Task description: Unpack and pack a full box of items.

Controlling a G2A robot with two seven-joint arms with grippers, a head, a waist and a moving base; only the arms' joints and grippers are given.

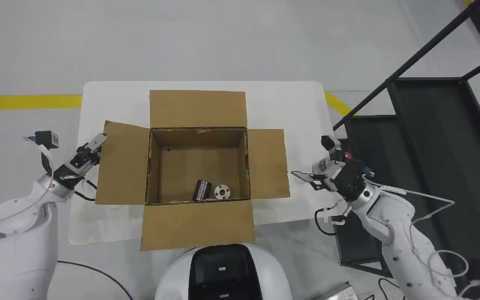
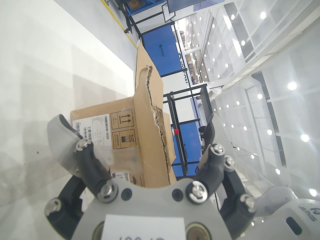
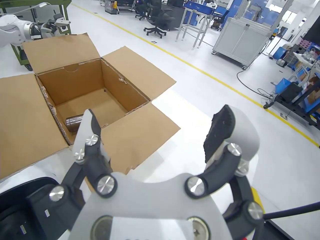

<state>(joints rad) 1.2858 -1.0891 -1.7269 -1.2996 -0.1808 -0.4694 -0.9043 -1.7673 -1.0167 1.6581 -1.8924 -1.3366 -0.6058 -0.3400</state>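
A brown cardboard box stands on the white table with all its flaps folded out. On its floor lie a dark metal cylinder and a small metal flange. The right wrist view looks into the box and catches one end of the cylinder. My left gripper hovers open just off the box's left flap; its wrist view faces the labelled box side. My right gripper stands open beyond the right flap, near the table's right edge, holding nothing.
A dark metal rack stands close to the table on the right, beside the right arm. A yellow floor line runs behind the table. Bare table shows behind the box and at the right.
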